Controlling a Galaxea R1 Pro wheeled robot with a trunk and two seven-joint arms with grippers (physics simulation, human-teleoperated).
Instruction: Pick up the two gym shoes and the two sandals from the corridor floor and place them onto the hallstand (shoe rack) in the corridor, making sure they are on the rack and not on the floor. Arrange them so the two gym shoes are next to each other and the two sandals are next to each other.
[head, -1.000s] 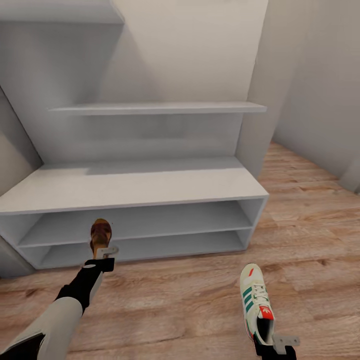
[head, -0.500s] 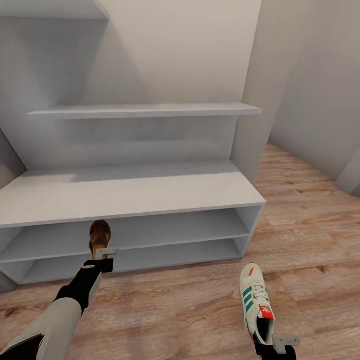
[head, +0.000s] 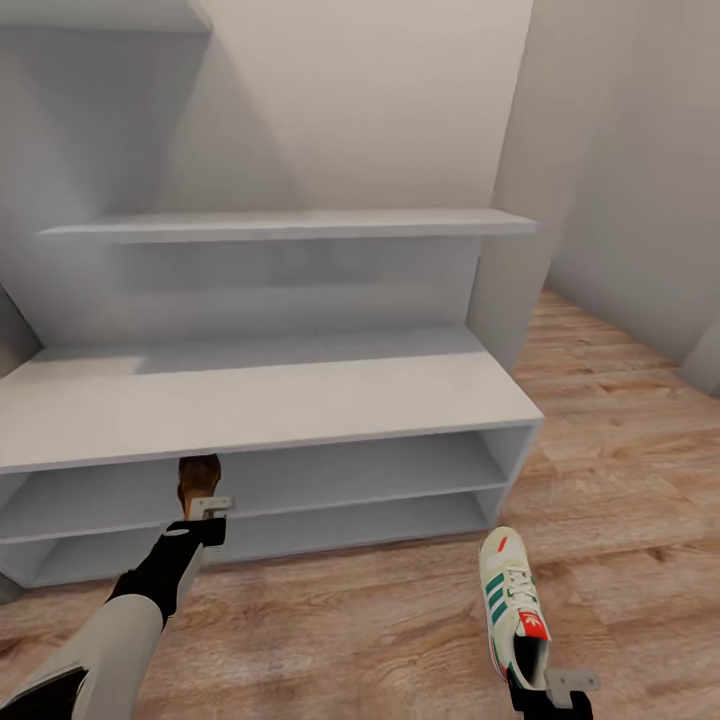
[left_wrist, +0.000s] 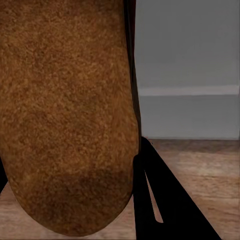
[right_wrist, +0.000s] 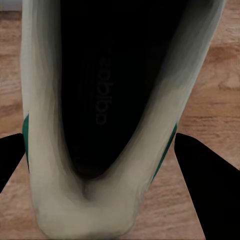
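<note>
My left gripper (head: 203, 508) is shut on a dark brown sandal (head: 198, 476), held toe-forward at the front edge of the hallstand's upper open shelf (head: 330, 472). The left wrist view shows the sandal's tan footbed (left_wrist: 65, 115) close up with one black finger (left_wrist: 160, 200) beside it. My right gripper (head: 545, 688) is shut on the heel of a white gym shoe (head: 512, 600) with green stripes, held above the corridor floor (head: 620, 480) to the right of the rack. Up close, the right wrist view shows the shoe's heel and dark opening (right_wrist: 105, 100).
The pale grey hallstand (head: 260, 395) has a long bench top, two open shelves below and floating shelves above (head: 290, 222). Grey walls close in at the right (head: 620, 180). Wood floor runs open to the right of the rack.
The view has moved nearer the rack, which sits lower and larger in the picture. The sandal's toe now lies under the bench top's front edge. The gym shoe keeps its place.
</note>
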